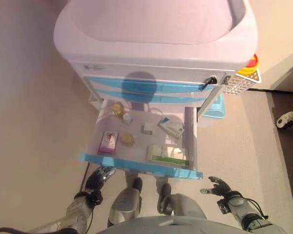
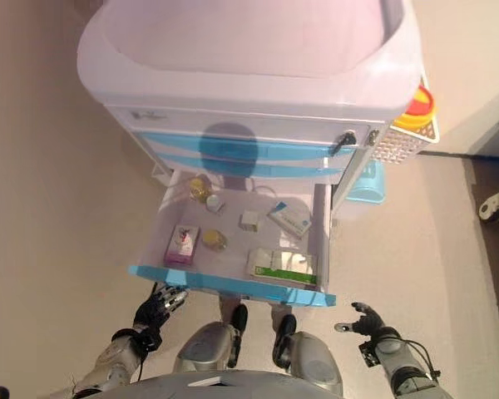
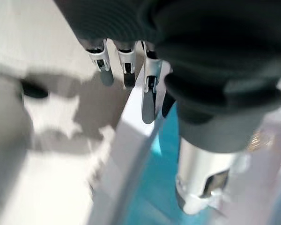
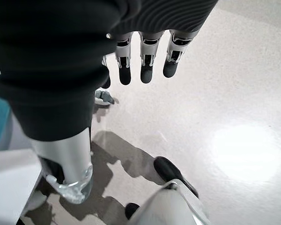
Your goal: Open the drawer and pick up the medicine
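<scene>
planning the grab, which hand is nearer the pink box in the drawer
Left. The left hand is just below the drawer front, nearly under the pink box. The right hand is out past the drawer's far right corner.

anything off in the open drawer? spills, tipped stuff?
No spill or damage shows. The drawer is pulled out. Inside, the white-and-blue box lies skewed to the walls; the pink box and green-striped box lie roughly square. Both hands, left and right, are empty.
</scene>
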